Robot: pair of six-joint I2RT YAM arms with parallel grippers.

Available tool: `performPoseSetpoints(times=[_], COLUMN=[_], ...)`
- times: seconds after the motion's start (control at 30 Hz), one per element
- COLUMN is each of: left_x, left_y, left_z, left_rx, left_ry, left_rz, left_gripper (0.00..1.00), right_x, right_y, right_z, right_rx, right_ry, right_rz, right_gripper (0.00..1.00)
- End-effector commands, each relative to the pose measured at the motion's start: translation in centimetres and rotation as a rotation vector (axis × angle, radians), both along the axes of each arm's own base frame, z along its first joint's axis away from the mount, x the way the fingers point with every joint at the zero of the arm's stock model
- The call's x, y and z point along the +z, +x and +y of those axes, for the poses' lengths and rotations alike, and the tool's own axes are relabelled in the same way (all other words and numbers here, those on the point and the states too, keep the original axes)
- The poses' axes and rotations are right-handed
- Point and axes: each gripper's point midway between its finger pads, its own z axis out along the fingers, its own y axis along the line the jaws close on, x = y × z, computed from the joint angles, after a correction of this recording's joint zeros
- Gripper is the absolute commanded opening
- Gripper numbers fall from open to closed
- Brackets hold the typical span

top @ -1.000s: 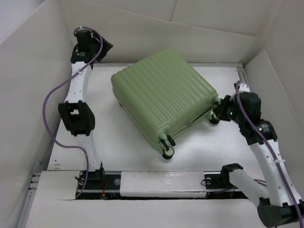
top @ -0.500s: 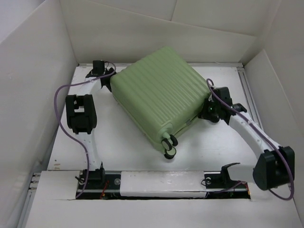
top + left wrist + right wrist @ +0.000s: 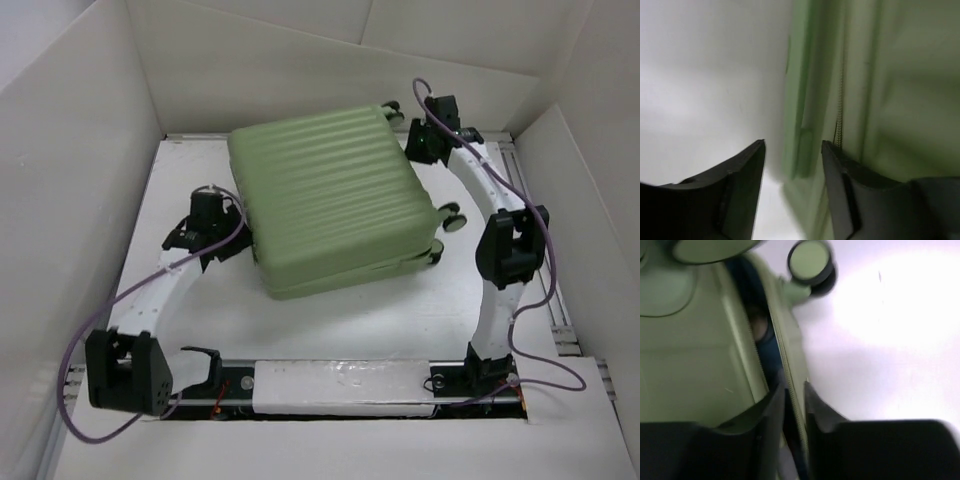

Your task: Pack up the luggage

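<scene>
The luggage (image 3: 330,200), a pale green ribbed hard-shell suitcase, lies flat at the back middle of the white table. My left gripper (image 3: 232,240) is at its left edge. In the left wrist view this gripper (image 3: 792,146) is open, and a green ridge of the luggage's side (image 3: 890,100) stands between its fingertips, beside the zipper. My right gripper (image 3: 413,150) is at the far right corner by the wheels. In the right wrist view this gripper (image 3: 795,386) is narrowly open astride the zippered rim of the luggage (image 3: 690,350). One finger sits in the dark blue gap, and a caster wheel (image 3: 810,262) shows just beyond.
White cardboard walls (image 3: 60,200) box the table in on the left, back and right. A metal rail (image 3: 340,385) with both arm bases runs along the near edge. Purple cables (image 3: 545,300) loop beside each arm. Three wheels (image 3: 455,215) stick out on the suitcase's right side.
The suitcase has turned from diagonal to nearly square and moved back. My left arm came from the far left corner to its left edge. My right arm swung to the far right corner, jaws slightly parted.
</scene>
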Motion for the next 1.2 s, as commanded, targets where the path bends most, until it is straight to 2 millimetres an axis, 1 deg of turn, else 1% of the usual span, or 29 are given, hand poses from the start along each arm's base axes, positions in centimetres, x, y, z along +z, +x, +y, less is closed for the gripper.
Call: performPoseSetpoints(times=[0.0, 0.03, 0.07, 0.1, 0.13, 0.17, 0.2, 0.23, 0.27, 0.33, 0.37, 0.43, 0.47, 0.5, 0.57, 0.6, 0.67, 0.7, 0.73, 0.8, 0.83, 0.87, 0.93, 1.0, 1.03, 1.07, 1.1, 1.13, 1.17], left_x=[3.8, 6.1, 7.0, 9.0, 10.8, 11.9, 12.8, 13.3, 13.5, 12.4, 11.8, 10.1, 8.8, 7.8, 6.0, 5.9, 5.6, 5.6, 4.5, 5.0, 4.0, 4.2, 7.1, 7.6, 9.1, 8.8, 9.3, 8.6, 8.2], left_y=[-5.2, -5.4, -5.0, -5.0, -5.1, -5.0, -4.6, -4.5, -4.6, -4.5, -4.6, -5.0, -5.3, -5.3, -6.2, -6.4, -6.1, -6.1, -5.6, -4.0, -3.0, -2.1, 0.4, 1.5, 2.4, 2.5, 2.6, 2.3, 2.0], left_z=[-7.8, -7.1, -5.7, -4.9, -4.3, -3.6, -2.8, -2.6, -1.9, -1.7, -1.4, -2.1, -2.4, -2.7, -2.9, -3.0, -4.0, -4.5, -5.1, -6.7, -7.0, -7.3, -9.1, -11.1, -11.6, -12.6, -12.9, -12.7, -12.6], left_rx=[-0.257, -0.226, -0.163, -0.135, -0.102, -0.062, -0.022, -0.01, 0.012, 0.032, 0.04, 0.005, -0.009, -0.022, -0.041, -0.047, -0.094, -0.118, -0.135, -0.193, -0.191, -0.185, -0.214, -0.254, -0.258, -0.279, -0.282, -0.289, -0.294], left_ry=[-0.142, -0.135, -0.08, -0.061, -0.055, -0.045, -0.02, -0.015, -0.004, 0.001, 0.007, -0.01, -0.014, -0.02, -0.026, -0.035, -0.072, -0.085, -0.095, -0.141, -0.135, -0.145, -0.204, -0.252, -0.275, -0.276, -0.274, -0.255, -0.242], left_rz=[-0.025, -0.087, -0.124, -0.16, -0.209, -0.233, -0.268, -0.282, -0.288, -0.268, -0.255, -0.205, -0.177, -0.155, -0.11, -0.119, -0.139, -0.15, -0.117, -0.146, -0.117, -0.127, -0.233, -0.234, -0.262, -0.245, -0.259, -0.228, -0.209], left_gripper=[0.48, 0.48, 0.5, 0.52, 0.52, 0.52, 0.53, 0.53, 0.51, 0.43, 0.39, 0.27, 0.21, 0.13, 0.08, 0.07, 0.07, 0.08, 0.09, 0.11, 0.11, 0.11, 0.11, 0.12, 0.12, 0.12, 0.12, 0.12, 0.12], right_x=[16.0, 17.5, 18.5, 19.0, 18.7, 20.4, 20.7, 18.5, 20.5, 19.9, 19.1, 18.1, 15.2, 16.2, 14.3, 11.0, 8.5, 5.9, 5.4, 4.4, 4.1, 3.6, 3.5, 2.5, 3.5, 2.9, 3.1, 3.4, 5.4], right_y=[-1.2, -1.8, -2.5, -2.7, -3.3, -5.1, -5.9, -7.0, -9.4, -12.0, -14.8, -17.8, -19.5, -22.1, -25.3, -26.7, -29.3, -30.1, -29.9, -28.7, -27.7, -27.2, -24.8, -22.5, -20.8, -19.1, -17.9, -16.8, -15.6], right_z=[10.2, 9.1, 8.7, 7.1, 6.4, 5.3, 4.6, 3.6, 2.8, 1.7, 1.0, 0.9, 1.3, 1.5, 3.6, 4.3, 6.1, 6.3, 6.5, 5.9, 6.0, 6.0, 5.0, 4.9, 4.6, 4.8, 4.5, 4.1, 4.7], right_rx=[0.302, 0.289, 0.305, 0.284, 0.273, 0.278, 0.274, 0.251, 0.251, 0.246, 0.246, 0.261, 0.294, 0.331, 0.457, 0.498, 0.597, 0.614, 0.598, 0.51, 0.492, 0.479, 0.409, 0.399, 0.384, 0.379, 0.381, 0.371, 0.384], right_ry=[0.264, 0.247, 0.227, 0.214, 0.21, 0.194, 0.185, 0.171, 0.164, 0.137, 0.137, 0.14, 0.152, 0.175, 0.215, 0.224, 0.251, 0.244, 0.238, 0.209, 0.198, 0.188, 0.168, 0.132, 0.123, 0.111, 0.09, 0.09, 0.094], right_rz=[-0.318, -0.348, -0.368, -0.378, -0.367, -0.402, -0.409, -0.354, -0.402, -0.405, -0.402, -0.399, -0.352, -0.407, -0.381, -0.307, -0.249, -0.185, -0.185, -0.194, -0.209, -0.211, -0.223, -0.201, -0.23, -0.224, -0.241, -0.25, -0.291], right_gripper=[0.34, 0.48, 0.54, 0.58, 0.62, 0.65, 0.65, 0.65, 0.62, 0.52, 0.32, 0.13, 0.08, 0.04, 0.04, 0.04, 0.04, 0.04, 0.02, 0.01, 0.0, 0.0, 0.0, 0.0, 0.01, 0.01, 0.01, 0.01, 0.01])
